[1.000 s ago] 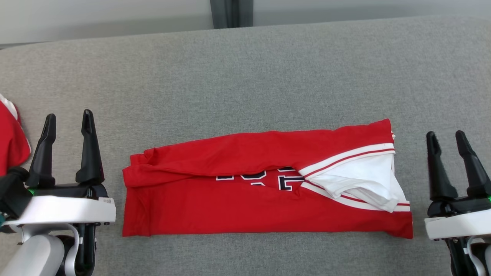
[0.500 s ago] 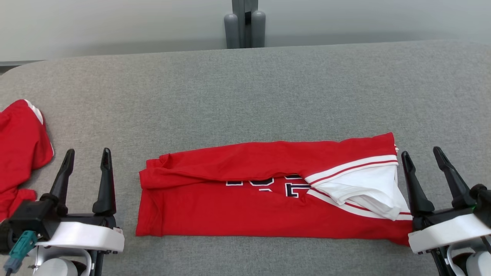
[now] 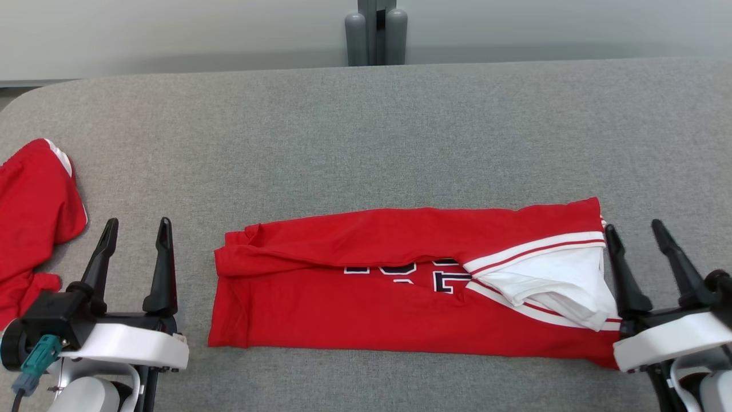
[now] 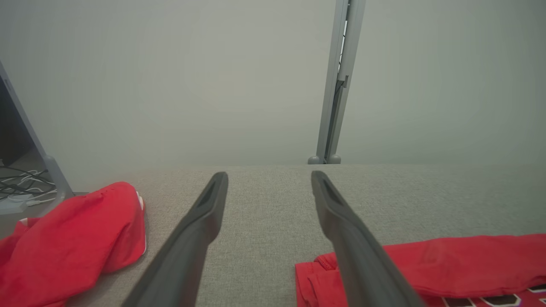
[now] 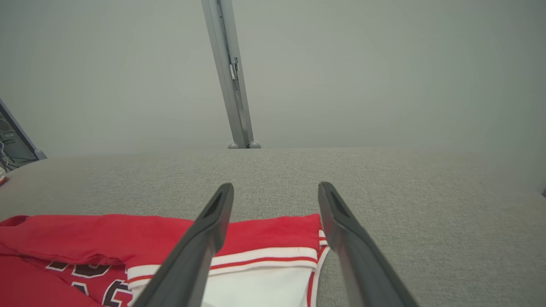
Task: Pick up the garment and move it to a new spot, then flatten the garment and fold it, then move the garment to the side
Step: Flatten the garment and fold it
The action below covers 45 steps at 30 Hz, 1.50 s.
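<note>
Left tool [image 3: 139, 220] at the near left: both fingers spread wide, nothing between them, bare grey desk [image 3: 366, 126] under them. It sits apart from the garment's left end.

Right tool [image 3: 633, 225] at the near right: fingers also wide apart and empty. Its left finger is right at the garment's right end. In the right wrist view that finger crosses over the white part; can't tell if it touches.

Garment [image 3: 366, 303]: red jersey folded into a long strip. It lies flat across the near middle of the desk, between the two tools. The top flap is folded down over dark lettering, which is only partly visible. The right end shows a white inside layer with red and white striped trim. The left end is a bit bunched at the fold.

Second red cloth [image 3: 34, 206]: crumpled at the desk's left edge, left of the left tool and well apart from the garment.

Further back: bare desk, then a grey post [image 3: 376, 31] at the far edge, with a plain pale wall [image 3: 171, 28] behind.
</note>
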Tool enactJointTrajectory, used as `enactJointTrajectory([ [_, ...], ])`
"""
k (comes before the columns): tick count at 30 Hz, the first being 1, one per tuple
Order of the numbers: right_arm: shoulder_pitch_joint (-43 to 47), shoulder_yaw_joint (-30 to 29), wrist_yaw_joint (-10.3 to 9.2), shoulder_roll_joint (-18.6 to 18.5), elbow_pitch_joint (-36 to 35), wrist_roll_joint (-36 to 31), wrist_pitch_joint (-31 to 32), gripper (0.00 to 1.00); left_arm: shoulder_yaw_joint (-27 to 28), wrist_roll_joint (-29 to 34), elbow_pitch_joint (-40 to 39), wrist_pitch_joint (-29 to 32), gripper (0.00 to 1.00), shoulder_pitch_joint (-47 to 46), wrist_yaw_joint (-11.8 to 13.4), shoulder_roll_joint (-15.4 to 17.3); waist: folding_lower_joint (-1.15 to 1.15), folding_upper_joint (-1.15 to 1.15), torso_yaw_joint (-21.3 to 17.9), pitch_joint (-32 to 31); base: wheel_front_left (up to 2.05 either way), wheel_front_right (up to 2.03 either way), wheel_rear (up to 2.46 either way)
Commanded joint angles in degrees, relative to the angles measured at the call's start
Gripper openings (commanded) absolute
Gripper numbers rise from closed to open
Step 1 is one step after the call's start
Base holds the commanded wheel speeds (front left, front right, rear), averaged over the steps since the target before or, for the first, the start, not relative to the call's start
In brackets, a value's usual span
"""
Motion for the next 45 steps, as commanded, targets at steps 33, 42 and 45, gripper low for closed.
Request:
enactJointTrajectory([
  [33, -8.2, 9.9, -0.18, -6.3, 27.2, 11.9, -2.0, 0.00, -0.5, 0.7, 3.7, -0.2, 1.00, -4.7, -2.4, -2.4, 0.00, 0.00, 0.3, 4.0, 0.00, 0.00, 0.00],
  [42, -6.7, 1.5, -0.13, -12.6, 25.9, 12.1, -4.6, 0.00, 0.2, 1.0, 3.4, -0.2, 1.00, -4.7, -2.6, -2.3, 0.00, 0.00, -1.2, 4.3, 0.00, 0.00, 0.00],
  [45, -7.2, 1.9, -0.13, -12.6, 24.6, 12.4, -4.0, 0.00, 0.2, 1.1, 3.4, -0.2, 1.00, -4.9, -2.7, -2.2, 0.00, 0.00, -1.6, 4.2, 0.00, 0.00, 0.00],
])
